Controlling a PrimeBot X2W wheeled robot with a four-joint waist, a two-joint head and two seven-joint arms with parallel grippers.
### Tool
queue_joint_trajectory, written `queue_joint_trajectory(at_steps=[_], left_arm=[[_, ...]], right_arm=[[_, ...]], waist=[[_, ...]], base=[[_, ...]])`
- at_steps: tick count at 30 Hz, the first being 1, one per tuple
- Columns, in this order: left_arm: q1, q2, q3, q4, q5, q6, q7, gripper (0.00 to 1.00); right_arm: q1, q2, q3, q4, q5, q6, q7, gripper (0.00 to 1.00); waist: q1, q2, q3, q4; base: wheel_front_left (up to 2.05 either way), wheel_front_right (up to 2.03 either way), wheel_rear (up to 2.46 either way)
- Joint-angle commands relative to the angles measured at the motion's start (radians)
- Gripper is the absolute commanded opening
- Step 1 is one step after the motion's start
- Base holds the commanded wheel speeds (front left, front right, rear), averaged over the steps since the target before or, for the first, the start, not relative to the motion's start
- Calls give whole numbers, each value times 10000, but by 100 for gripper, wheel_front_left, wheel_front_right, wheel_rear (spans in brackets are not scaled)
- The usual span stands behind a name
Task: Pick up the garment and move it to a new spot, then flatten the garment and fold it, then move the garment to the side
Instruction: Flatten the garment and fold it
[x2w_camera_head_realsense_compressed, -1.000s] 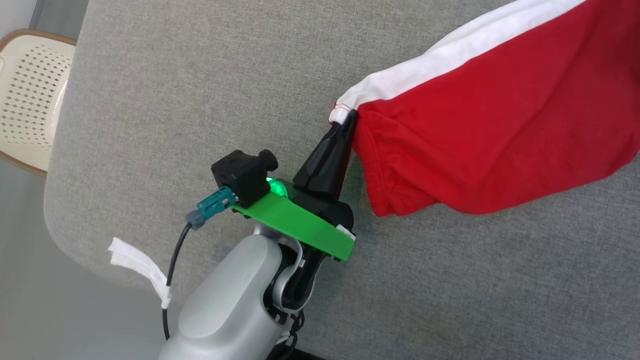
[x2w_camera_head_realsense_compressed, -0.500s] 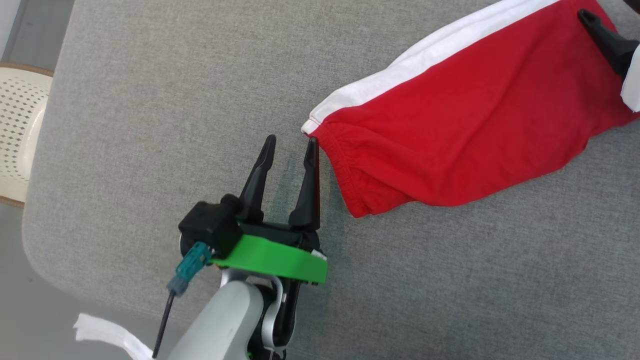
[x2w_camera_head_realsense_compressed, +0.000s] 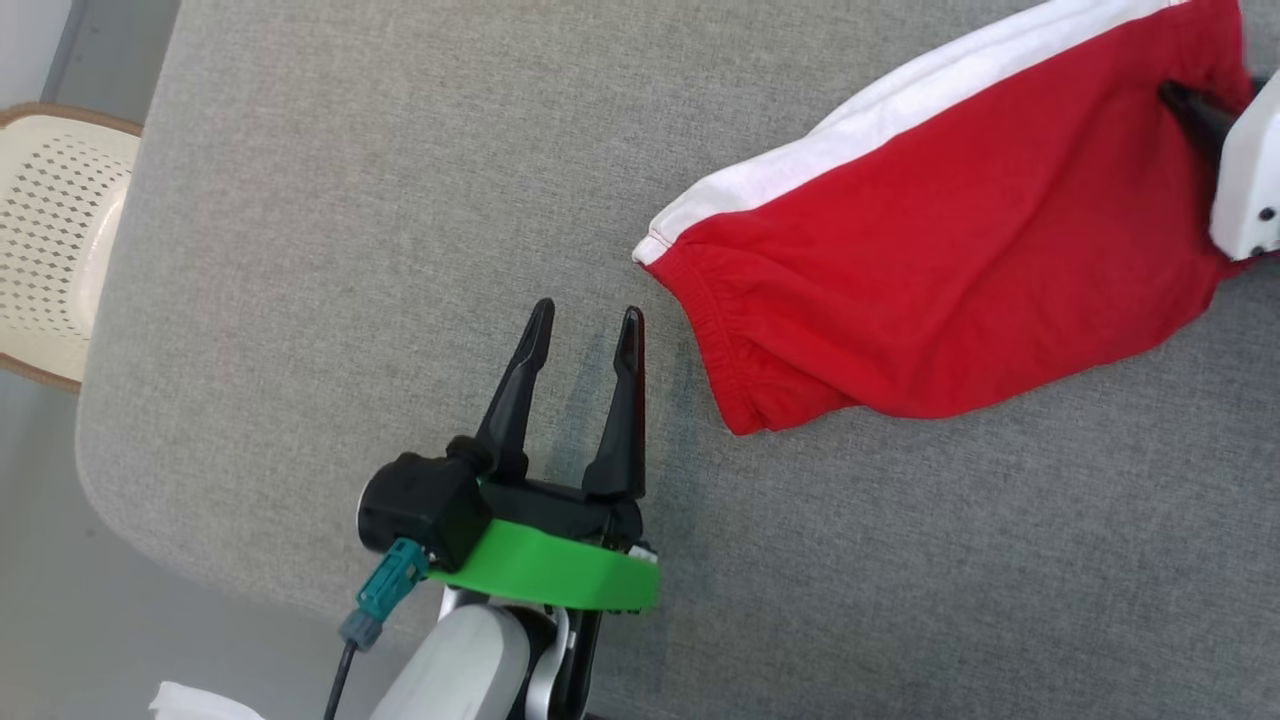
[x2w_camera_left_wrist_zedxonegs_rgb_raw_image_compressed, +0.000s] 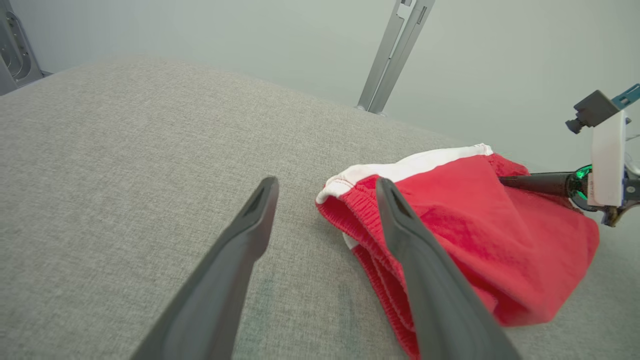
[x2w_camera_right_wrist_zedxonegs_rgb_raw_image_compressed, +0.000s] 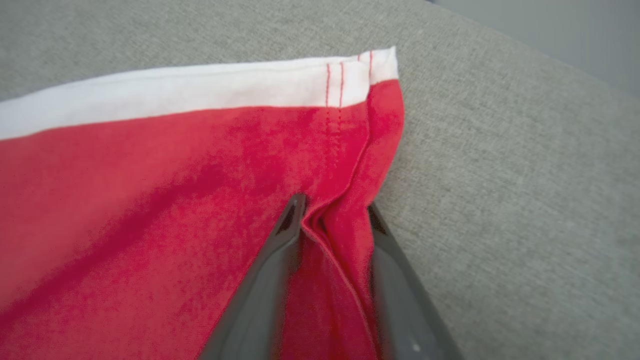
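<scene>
A red garment (x2w_camera_head_realsense_compressed: 950, 250) with a white side stripe lies on the grey padded surface (x2w_camera_head_realsense_compressed: 350, 200). Its elastic waistband end points toward my left gripper (x2w_camera_head_realsense_compressed: 586, 312). That gripper stands open and empty, a short way left of the waistband, its right finger close beside the fabric (x2w_camera_left_wrist_zedxonegs_rgb_raw_image_compressed: 475, 235). At the garment's far right end my right gripper (x2w_camera_head_realsense_compressed: 1182, 100) reaches in. In the right wrist view its two fingers (x2w_camera_right_wrist_zedxonegs_rgb_raw_image_compressed: 335, 202) press a raised fold of the red cloth (x2w_camera_right_wrist_zedxonegs_rgb_raw_image_compressed: 150, 200) near the stitched hem corner.
A cream perforated basket (x2w_camera_head_realsense_compressed: 50, 230) sits beyond the surface's rounded left edge. A white cloth strip (x2w_camera_head_realsense_compressed: 200, 700) hangs at the lower left. A metal stand (x2w_camera_left_wrist_zedxonegs_rgb_raw_image_compressed: 395, 50) rises behind the far edge. Bare grey surface spreads left and below the garment.
My left gripper let go of the garment's waistband corner, opened and drew back. The right gripper came into view and closed in on a fold at the far end. The camera shifted.
</scene>
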Motion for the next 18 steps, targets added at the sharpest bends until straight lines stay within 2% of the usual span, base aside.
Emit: queue_joint_trajectory(at_steps=[1,5,10,13,18], left_arm=[[267,12,43,104,12,-67,3,100],[680,15,340,533,289,-298,2,100],[1307,21,703,1058,845,-867,2,100],[1686,25,953,1217,999,-1133,2,100],[2043,25,1136,1247,996,-1349,2,100]], right_arm=[[769,470,67,233,182,64,156,0],[1400,1131,-780,62,735,62,107,0],[2091,1216,-2258,-71,1126,29,317,0],[2550,1287,-3213,14,1180,29,541,0],[3177,1287,-4677,433,650,30,788,0]], waist=[[0,0,-455,-270],[0,0,-1373,-989],[0,0,-2387,-1787],[0,0,-2821,-2020],[0,0,-3114,-2105]], base=[[0,0,0],[0,0,0],[0,0,0],[0,0,0],[0,0,0]])
